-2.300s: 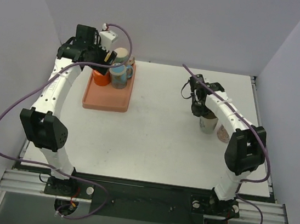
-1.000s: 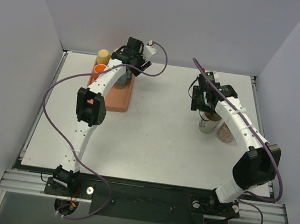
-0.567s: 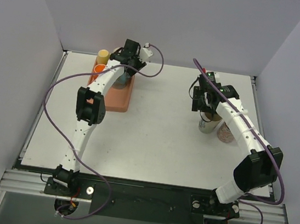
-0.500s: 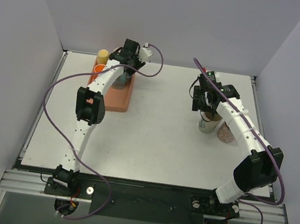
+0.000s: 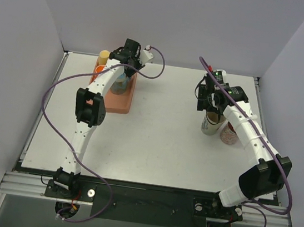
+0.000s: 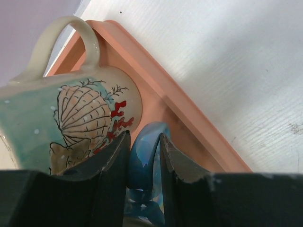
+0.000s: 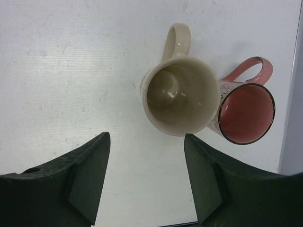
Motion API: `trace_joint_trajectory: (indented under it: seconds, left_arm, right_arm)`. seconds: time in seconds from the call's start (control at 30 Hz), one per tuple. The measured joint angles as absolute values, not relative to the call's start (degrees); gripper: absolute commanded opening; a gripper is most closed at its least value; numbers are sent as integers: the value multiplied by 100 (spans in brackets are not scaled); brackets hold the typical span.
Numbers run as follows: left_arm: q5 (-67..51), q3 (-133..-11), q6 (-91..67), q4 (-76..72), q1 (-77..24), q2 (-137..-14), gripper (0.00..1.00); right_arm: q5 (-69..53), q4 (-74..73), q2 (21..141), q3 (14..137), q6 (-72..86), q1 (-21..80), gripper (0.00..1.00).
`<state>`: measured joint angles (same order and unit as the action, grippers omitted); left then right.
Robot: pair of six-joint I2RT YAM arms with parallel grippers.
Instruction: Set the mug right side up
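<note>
Right wrist view gives us the right pincer (image 7: 147, 135) spread wide and empty above a cream mug (image 7: 180, 97). This mug stands mouth-up on the worktop (image 7: 71, 61), touching a pink mug (image 7: 246, 113) that is also mouth-up. We judge that the cream mug needs nothing more. In the left wrist view the left pincer (image 6: 144, 137) is narrowed onto a blue handle (image 6: 142, 165) in the tray (image 6: 189, 118), beside a shell mug (image 6: 80, 113). We cannot tell which way up the blue one sits; if inverted, lifting and flipping it remain.
</note>
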<state>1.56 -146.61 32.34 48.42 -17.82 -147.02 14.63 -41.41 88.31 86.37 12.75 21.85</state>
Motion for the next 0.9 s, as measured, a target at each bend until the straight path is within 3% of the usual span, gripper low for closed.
trace_joint_trajectory:
  seconds: [0.13,0.4,0.47,0.57,0.7,0.9]
  left_arm:
    - [154,-14661,3236,4976,-1763,-14691,35]
    - [150,-14661,3249,5225,-1712,-14680,49]
    - [141,-14661,3245,5404,-1688,-14680,48]
    - [134,-14661,3242,5603,-1667,-14680,34]
    - [30,-14667,3164,5815,-1601,-14617,3]
    - [-274,-14645,3065,5981,-1514,-14497,0]
  right_arm:
    - [1500,-4141,8737,8637,1229,2185,59]
    - [1525,-4141,8683,8630,1225,2185,59]
    - [1520,-4139,8676,8630,1229,2185,59]
    - [1518,-4139,8674,8630,1234,2185,59]
    - [1511,-4136,8667,8630,1234,2185,59]
    - [1516,-4139,8632,8630,1234,2185,59]
